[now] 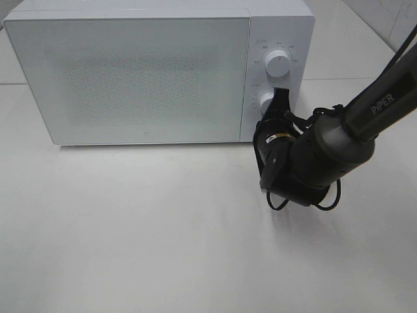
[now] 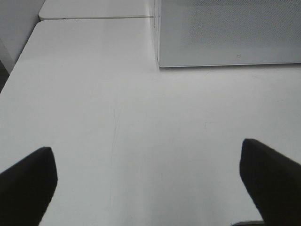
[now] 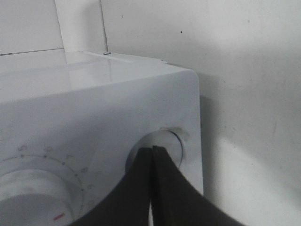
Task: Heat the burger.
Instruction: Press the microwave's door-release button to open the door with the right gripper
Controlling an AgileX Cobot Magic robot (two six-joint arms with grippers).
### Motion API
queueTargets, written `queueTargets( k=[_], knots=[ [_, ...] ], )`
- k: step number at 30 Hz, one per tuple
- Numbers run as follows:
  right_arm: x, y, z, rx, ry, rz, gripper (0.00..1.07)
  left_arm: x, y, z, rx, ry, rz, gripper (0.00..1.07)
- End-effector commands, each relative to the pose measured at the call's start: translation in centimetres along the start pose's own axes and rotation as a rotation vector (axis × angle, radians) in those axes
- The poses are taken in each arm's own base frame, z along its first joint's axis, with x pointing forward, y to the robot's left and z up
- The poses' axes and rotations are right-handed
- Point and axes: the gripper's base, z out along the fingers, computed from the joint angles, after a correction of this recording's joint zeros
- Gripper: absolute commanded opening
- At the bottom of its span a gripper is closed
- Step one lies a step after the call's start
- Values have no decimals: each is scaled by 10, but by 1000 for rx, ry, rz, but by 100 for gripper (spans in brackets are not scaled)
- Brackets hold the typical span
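While the right gripper [image 1: 281, 96] is sitting with its jaws pinched fully together at the lower knob [image 1: 266, 102] of the microwave [image 1: 287, 26], you're not going to be spotting the burger anywhere; none of the three views is showing it, neither on the table [image 1: 163, 228] in front of the microwave nor beside it. The door [image 1: 130, 78] is sitting closed and its frosted front is hiding the inside; I'm guessing the burger is already in there, but it's only a guess, and which way it's lying is anyone's call.

What the next move is hinging on, I think, is tips versus knob. The closed tips are meeting the lower knob's face, looking like they're touching it rather than wrapping around it, and holding nothing; the arm is coming in straight at the microwave's control panel, with the upper knob [image 1: 280, 65] just above. So the right arm is the near one for setting the timer.

The left gripper [image 2: 146, 155] is hanging wide open and empty over bare table, well out in front of the microwave's door-side corner; it's not doing anything useful right now.
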Motion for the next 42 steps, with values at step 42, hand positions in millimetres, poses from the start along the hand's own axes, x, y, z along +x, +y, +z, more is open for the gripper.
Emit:
queueTargets(
  k=[42],
  knots=[
    [9, 30, 10, -59, 15, -50, 0, 0, 0, -2, 2, -30, -4, 98]
  ],
)
